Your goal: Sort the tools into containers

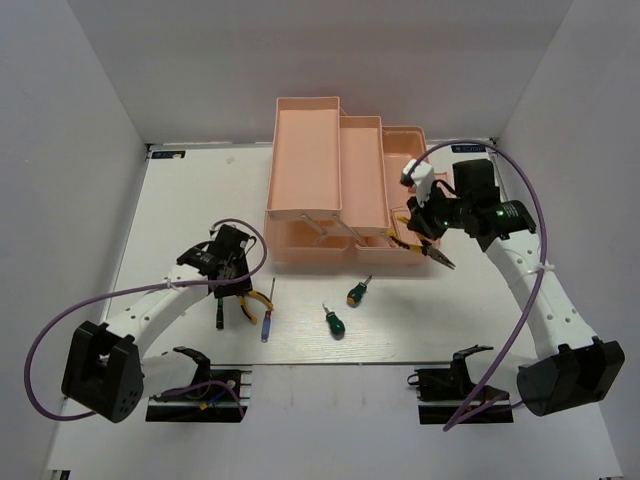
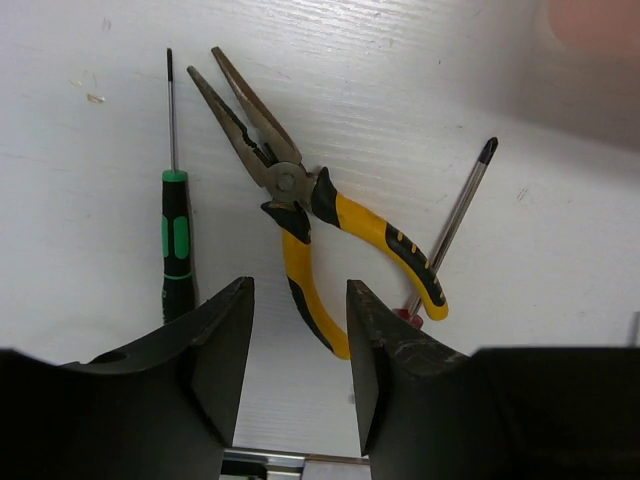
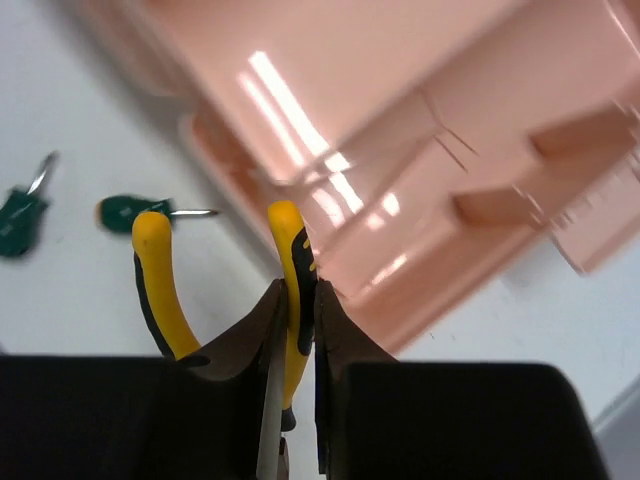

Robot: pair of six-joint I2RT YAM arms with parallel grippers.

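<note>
The salmon-pink toolbox (image 1: 340, 180) stands open at the back, its tray compartments stepped. My right gripper (image 1: 425, 225) hangs at the box's front right corner, shut on one handle of yellow-and-black pliers (image 3: 296, 290), whose nose points down toward the table (image 1: 438, 255). My left gripper (image 2: 298, 340) is open above a second pair of pliers (image 2: 300, 200) that lies flat (image 1: 252, 303); one handle points into the gap between the fingers. A slim green-and-black screwdriver (image 2: 176, 240) lies to its left and a slim screwdriver shaft (image 2: 455, 220) to its right. Two green screwdrivers (image 1: 357, 292) (image 1: 334, 322) lie mid-table.
The blue-handled screwdriver (image 1: 266, 322) lies near the front edge. The toolbox lid struts (image 1: 325, 228) cross its lower tray. White walls enclose the table on three sides. Both green screwdrivers (image 3: 130, 213) (image 3: 18, 215) show blurred in the right wrist view, beside the toolbox wall (image 3: 400, 150).
</note>
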